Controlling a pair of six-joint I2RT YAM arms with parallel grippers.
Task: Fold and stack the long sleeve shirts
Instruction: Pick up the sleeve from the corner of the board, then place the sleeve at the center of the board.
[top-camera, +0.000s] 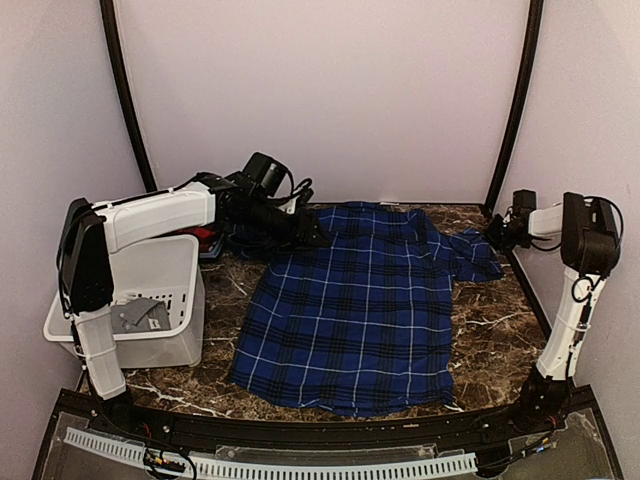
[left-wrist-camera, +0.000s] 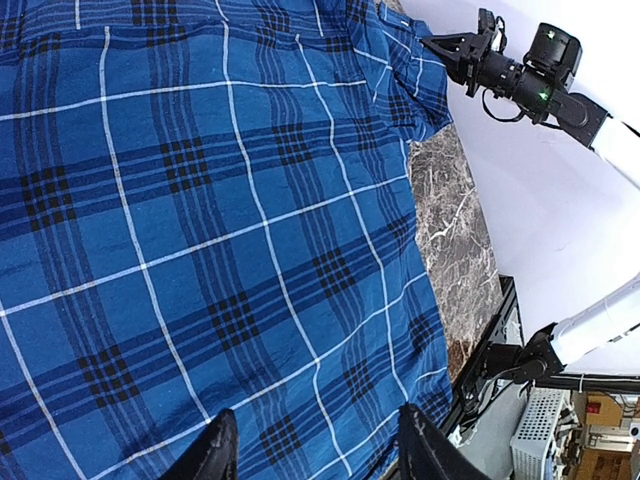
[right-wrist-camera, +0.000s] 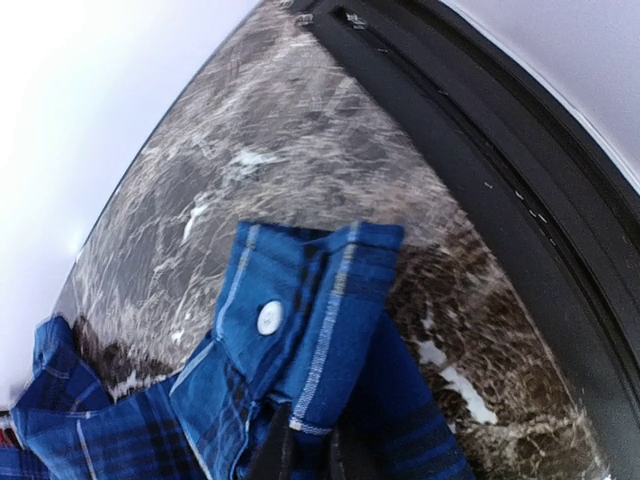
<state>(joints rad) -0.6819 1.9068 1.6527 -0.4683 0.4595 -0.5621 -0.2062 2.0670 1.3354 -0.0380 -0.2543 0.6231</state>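
The dark blue plaid shirt (top-camera: 360, 310) lies spread flat on the marble table, and it fills the left wrist view (left-wrist-camera: 200, 220). My left gripper (top-camera: 312, 233) is at the shirt's far left corner, part open well above the cloth (left-wrist-camera: 318, 452), with nothing between its jaws. My right gripper (top-camera: 497, 232) is shut on the shirt's right sleeve cuff (right-wrist-camera: 320, 300), which has a white button (right-wrist-camera: 268, 317). It holds the cuff near the table's far right edge. A bit of red cloth (top-camera: 205, 236) shows under my left arm; most of it is hidden.
A white plastic basket (top-camera: 170, 290) with a grey item inside stands at the left of the table. A black frame rail (right-wrist-camera: 480, 130) runs along the table's right edge, close to my right gripper. Walls enclose the table.
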